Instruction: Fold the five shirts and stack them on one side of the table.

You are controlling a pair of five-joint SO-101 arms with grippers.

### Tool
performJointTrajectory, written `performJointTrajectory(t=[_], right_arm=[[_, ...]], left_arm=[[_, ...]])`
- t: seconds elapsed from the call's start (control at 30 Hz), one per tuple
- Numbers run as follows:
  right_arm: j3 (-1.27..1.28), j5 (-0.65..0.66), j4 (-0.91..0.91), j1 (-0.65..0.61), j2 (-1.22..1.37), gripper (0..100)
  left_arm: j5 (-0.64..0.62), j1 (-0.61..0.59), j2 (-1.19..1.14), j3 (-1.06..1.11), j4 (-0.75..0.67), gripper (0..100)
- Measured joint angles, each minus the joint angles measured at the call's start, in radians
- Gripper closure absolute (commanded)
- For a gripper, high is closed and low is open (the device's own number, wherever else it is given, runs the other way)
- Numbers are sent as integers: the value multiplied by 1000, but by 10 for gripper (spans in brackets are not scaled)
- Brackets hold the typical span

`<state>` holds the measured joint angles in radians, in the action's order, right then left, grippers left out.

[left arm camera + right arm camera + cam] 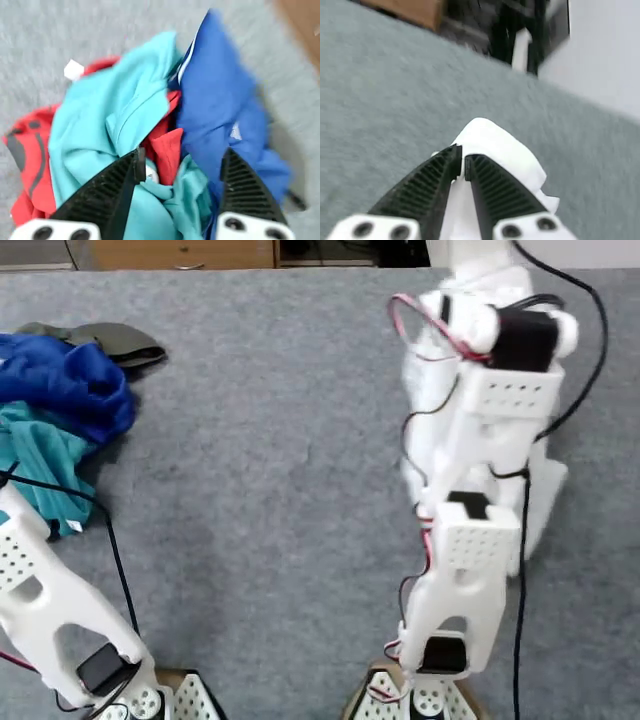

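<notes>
Five shirts if you count across the views, and four of them are bunched in one messy heap at the far-left edge of the grey bench [270, 490]. From the high view you can make out the blue shirt [70, 385] on top, the teal shirt [45, 455] spilling out nearer the arms, and an olive shirt [120, 340] poking out on the far side of the blue one. The left wrist view looks right down on that heap: teal shirt [110, 110] in the middle, blue shirt [215, 100] pressed up against it, and a red shirt [165, 145] wedged between them and sticking out from under the teal. All crumpled, nothing folded. The left claw [183, 152] hangs over that pile with its jaws spread wide, nothing in them, and I can't tell whether the tips touch the cloth. The left arm [50, 600] comes up along the near-left edge of the bench. On the right half, well apart from the heap, the right arm [480, 530] stretches out over the bench, and the right claw [463, 160] has its jaws pressed together, pinching a fold of the white shirt [495, 145]. That white shirt [548, 490] is bunched up underneath the arm, sticking out on both sides of it.
</notes>
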<state>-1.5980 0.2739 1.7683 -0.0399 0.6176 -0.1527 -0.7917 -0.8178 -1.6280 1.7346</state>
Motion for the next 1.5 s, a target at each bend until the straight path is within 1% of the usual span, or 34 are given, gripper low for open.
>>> performJointTrajectory(t=[0.13,0.23,0.4,0.5,0.63,0.73,0.83,0.87,0.97,1.07,1.17,1.27,1.4,1.5], right_arm=[[-2,0,0,-126,-104,996],[-2,0,0,-238,-169,996],[-2,0,0,-433,-261,996],[-2,0,-5,-523,-313,996],[-2,0,-58,-600,-379,996],[-2,0,-91,-614,-430,996],[-2,0,-100,-614,-473,996],[-3,0,-101,-595,-482,996],[-3,0,-87,-511,-491,996],[-3,0,-23,-413,-463,996],[40,0,-3,-301,-350,996],[89,0,-2,-204,-193,996],[95,3,0,-112,-12,996],[98,3,0,-41,110,996]], left_arm=[[-5,25,133,0,14,922],[-5,40,219,0,14,983],[-8,68,334,0,14,981],[-8,91,385,-2,15,981],[-8,140,457,35,15,981],[-8,193,535,157,15,981],[-8,265,651,345,15,981],[-8,293,697,419,15,981],[-8,382,833,631,15,981],[-8,465,921,845,15,981],[-8,523,953,1042,-12,981],[-5,545,965,1180,-66,981],[-8,549,987,1281,-103,981],[-8,585,988,1341,-107,981]])
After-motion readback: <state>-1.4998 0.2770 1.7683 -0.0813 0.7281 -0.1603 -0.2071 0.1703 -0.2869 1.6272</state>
